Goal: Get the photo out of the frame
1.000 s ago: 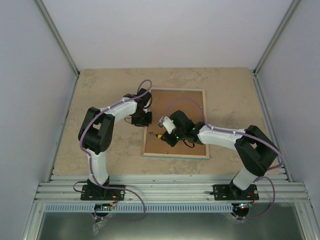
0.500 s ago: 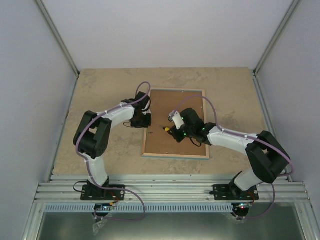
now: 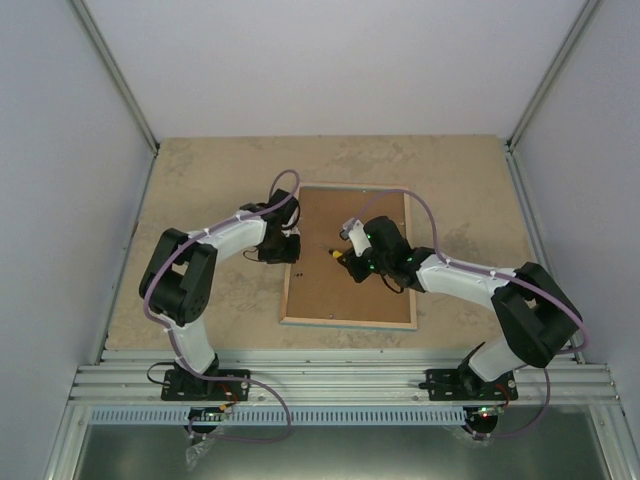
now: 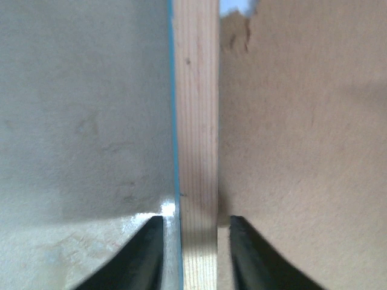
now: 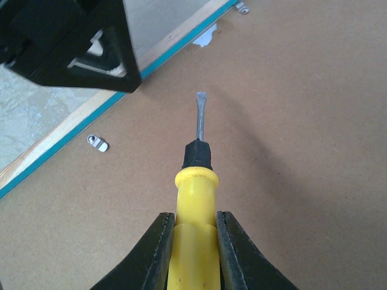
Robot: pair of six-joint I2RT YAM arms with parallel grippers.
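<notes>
The frame (image 3: 345, 300) lay back-up at the middle of the overhead view, showing brown board inside a pale wood rim with a thin blue outer edge. Bare table (image 3: 200, 180) ran along its left side, its far side and its right side, with a narrower strip between its near edge and the metal rails at the bottom. The pale side walls stood well apart from it.

The left pincer (image 4: 196, 251) sat on the frame's left edge, about halfway along. In its own camera the two dark fingers (image 4: 145, 257) stood narrowly apart with the wood rim between them, one outside over the table and one inside over the board, both close against the rim. The table beside that edge looked soft and shadowed.

The right pincer (image 5: 193, 241) was clamped on the yellow handle of a screwdriver (image 5: 195, 181). It hovered over the board at the centre of the overhead view, and its flat blade pointed toward the left edge. We could not tell whether the tip touched the board. Two small metal clips (image 5: 97, 143) lay on the board just inside that edge. A torn white patch (image 5: 202, 39) showed near the upper one.

The photo was hidden from every view.
</notes>
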